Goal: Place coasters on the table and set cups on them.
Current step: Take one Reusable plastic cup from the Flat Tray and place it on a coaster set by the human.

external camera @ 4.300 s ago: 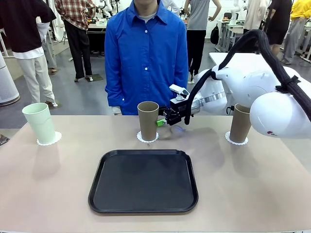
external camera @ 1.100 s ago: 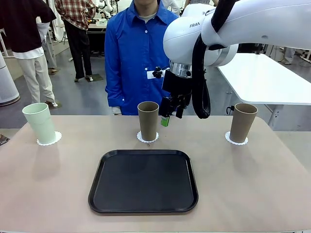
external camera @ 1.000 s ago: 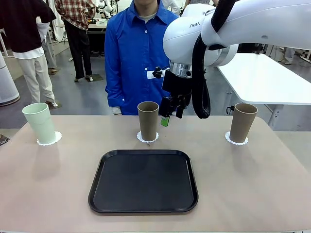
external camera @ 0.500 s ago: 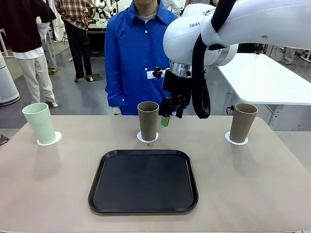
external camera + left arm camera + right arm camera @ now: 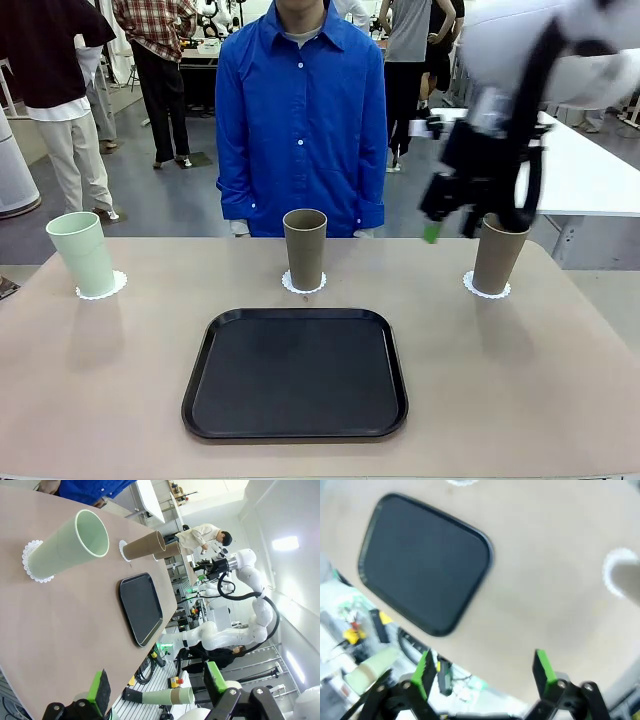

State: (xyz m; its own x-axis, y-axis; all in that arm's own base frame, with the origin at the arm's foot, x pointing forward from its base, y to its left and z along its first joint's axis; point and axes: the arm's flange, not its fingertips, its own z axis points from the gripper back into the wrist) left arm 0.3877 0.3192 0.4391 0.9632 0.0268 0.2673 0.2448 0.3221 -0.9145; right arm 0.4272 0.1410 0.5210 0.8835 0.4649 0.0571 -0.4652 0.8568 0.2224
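Right now your right tool (image 5: 448, 218) hangs motion-blurred high above the counter, clear of the right taupe cup (image 5: 498, 253), fingers spread and carrying nothing. Coming closer is your risk: a tall, tapered, handleless tumbler tips easily, and one brush from the arm could topple it or skid it off its coaster (image 5: 486, 288), since a thin lacy paper disc probably slides freely on the smooth beige counter (image 5: 120, 380).

The middle taupe cup (image 5: 305, 248) and the mint green cup (image 5: 82, 253) stand upright on their own scalloped white coasters, well apart, beyond the matte black tray (image 5: 295, 372) with its rounded corners and raised rim.

Your left tool (image 5: 157, 690) is released too, parked off the counter's edge, pads wide. The right wrist view is too smeared to judge clearance, so go by the front.
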